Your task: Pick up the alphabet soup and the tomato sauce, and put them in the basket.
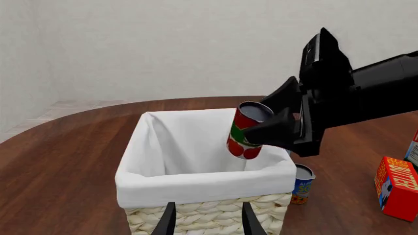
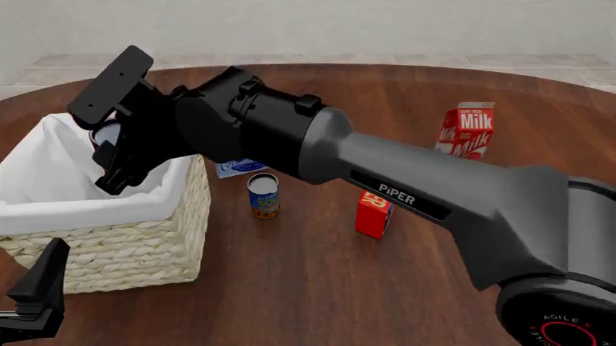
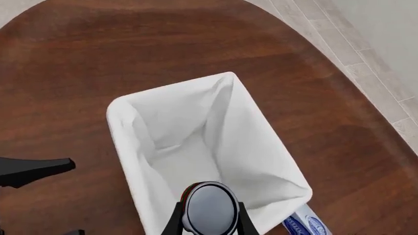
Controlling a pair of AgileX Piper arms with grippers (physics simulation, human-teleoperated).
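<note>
Broadly, a dark wooden table (image 2: 405, 101) meets pale floor tiles and a white wall. One basket (image 1: 196, 171) stands on it. The right gripper (image 1: 282, 115) clamps one tomato sauce (image 1: 244, 133) above its lining; one alphabet soup (image 2: 262, 195) stands beside the basket. The left gripper (image 1: 207, 219) is spread, empty.

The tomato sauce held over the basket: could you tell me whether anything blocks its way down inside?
Nothing visible does. The tomato sauce, held in the right gripper, hangs above the open basket, whose white lining looks bare below it.
</note>
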